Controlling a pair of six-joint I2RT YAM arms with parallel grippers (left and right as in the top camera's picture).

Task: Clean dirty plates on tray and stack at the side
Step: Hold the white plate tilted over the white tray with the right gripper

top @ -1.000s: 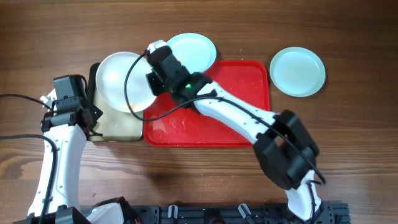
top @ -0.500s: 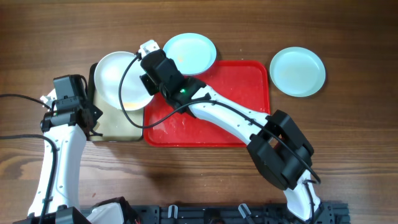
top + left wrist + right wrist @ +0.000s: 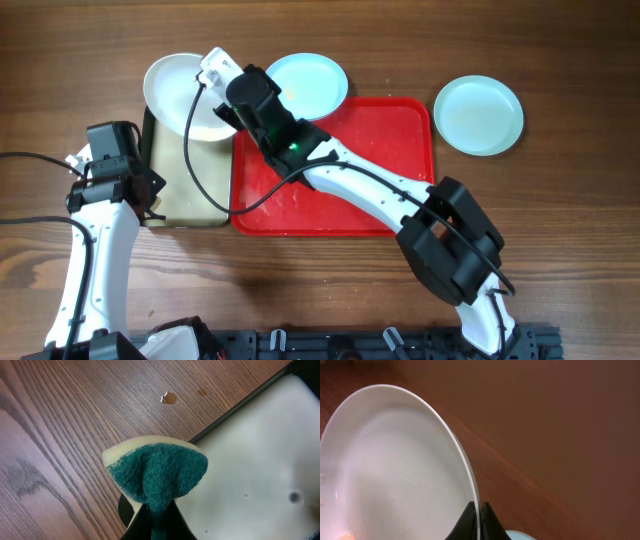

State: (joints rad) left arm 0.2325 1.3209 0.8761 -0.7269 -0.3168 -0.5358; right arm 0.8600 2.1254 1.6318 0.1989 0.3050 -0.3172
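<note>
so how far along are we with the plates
Done, it seems: one aqua plate looks clean on the table right of the red tray. In hand: the right gripper pinches the white plate by its rim, orange smear showing; the left gripper holds a sponge. Left: the other aqua plate, then stacking.

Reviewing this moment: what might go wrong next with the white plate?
The right gripper pinches the white plate only at its rim, so it may slip or swing. The right arm passes close beside the aqua plate lying partly over the red tray's rim and might knock it. Scrubbing with the sponge in the left gripper could push the plate out of that thin grip.
</note>
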